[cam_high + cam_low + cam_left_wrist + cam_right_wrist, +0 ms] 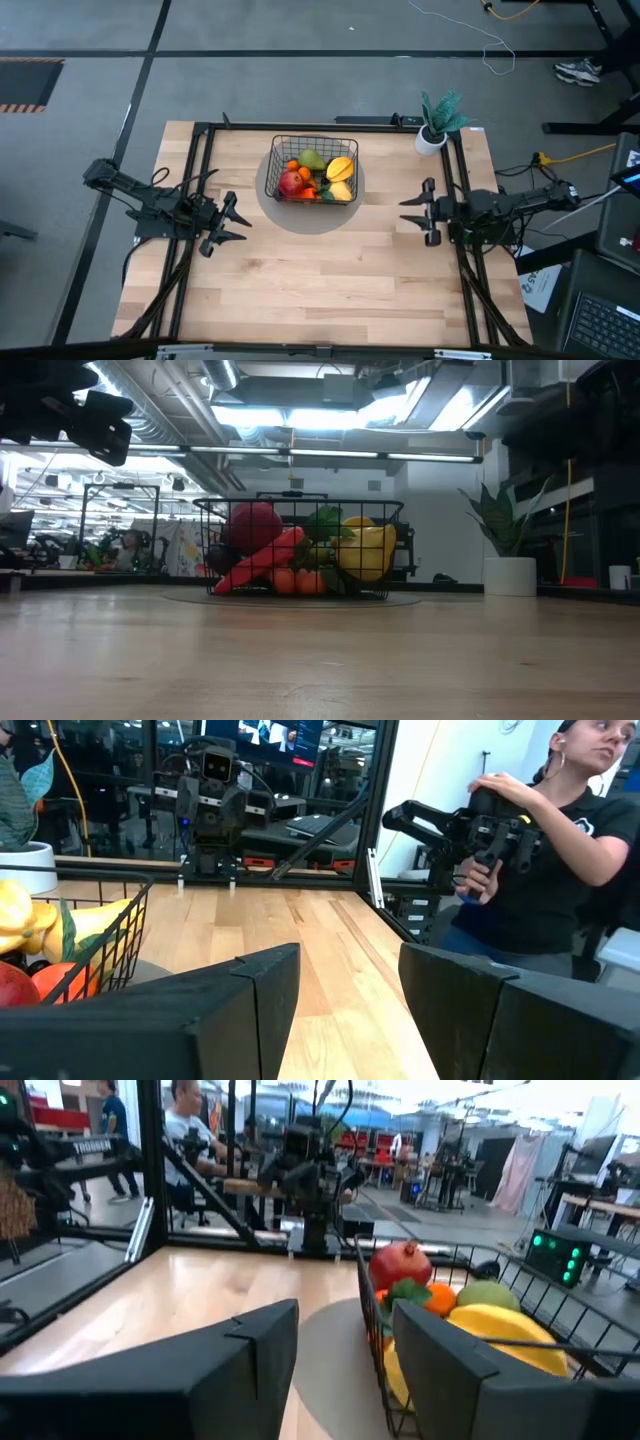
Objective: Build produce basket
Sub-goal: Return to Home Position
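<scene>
The black wire basket (315, 170) stands on a grey round mat (280, 212) at the table's far middle. It holds the produce: a red fruit (292, 182), a green pear (313, 159), yellow fruits (341, 170), small oranges and a carrot (262, 563). My left gripper (238, 224) is open and empty, left of the basket and nearer the front edge. My right gripper (412, 213) is open and empty, right of the basket. The basket also shows in the left wrist view (110, 935) and in the right wrist view (520, 1335).
A small white pot with a teal plant (438, 125) stands at the far right corner. A black frame rail (300, 125) runs along the table's far and side edges. A person (560, 850) stands beyond the table's right side. Bare wood lies in front of the basket.
</scene>
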Available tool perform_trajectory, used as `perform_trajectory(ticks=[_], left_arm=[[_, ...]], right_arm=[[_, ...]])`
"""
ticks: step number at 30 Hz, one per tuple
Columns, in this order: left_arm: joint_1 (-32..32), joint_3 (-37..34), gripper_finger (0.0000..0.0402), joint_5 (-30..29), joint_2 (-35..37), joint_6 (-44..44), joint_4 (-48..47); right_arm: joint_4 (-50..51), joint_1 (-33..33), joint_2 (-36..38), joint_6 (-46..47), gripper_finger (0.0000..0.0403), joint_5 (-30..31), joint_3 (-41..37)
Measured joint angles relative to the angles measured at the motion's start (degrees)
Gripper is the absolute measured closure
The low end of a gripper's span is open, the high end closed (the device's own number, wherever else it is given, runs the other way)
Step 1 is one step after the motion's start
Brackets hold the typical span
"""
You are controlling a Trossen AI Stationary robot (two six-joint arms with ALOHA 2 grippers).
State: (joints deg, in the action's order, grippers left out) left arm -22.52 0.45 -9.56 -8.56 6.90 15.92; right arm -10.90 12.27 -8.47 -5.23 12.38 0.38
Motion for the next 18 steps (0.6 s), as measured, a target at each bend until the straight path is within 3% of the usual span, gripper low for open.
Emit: perform_trajectory(ticks=[8,18], left_arm=[[0.00,0.00,0.0239,0.02,0.00,0.00,-0.02],[0.00,0.00,0.0239,0.07,0.02,0.00,-0.02]], right_arm=[[2.73,0.00,8.09,-3.01,0.0238,0.00,0.00],[3.59,0.00,8.46,-2.70,0.0238,0.00,0.04]])
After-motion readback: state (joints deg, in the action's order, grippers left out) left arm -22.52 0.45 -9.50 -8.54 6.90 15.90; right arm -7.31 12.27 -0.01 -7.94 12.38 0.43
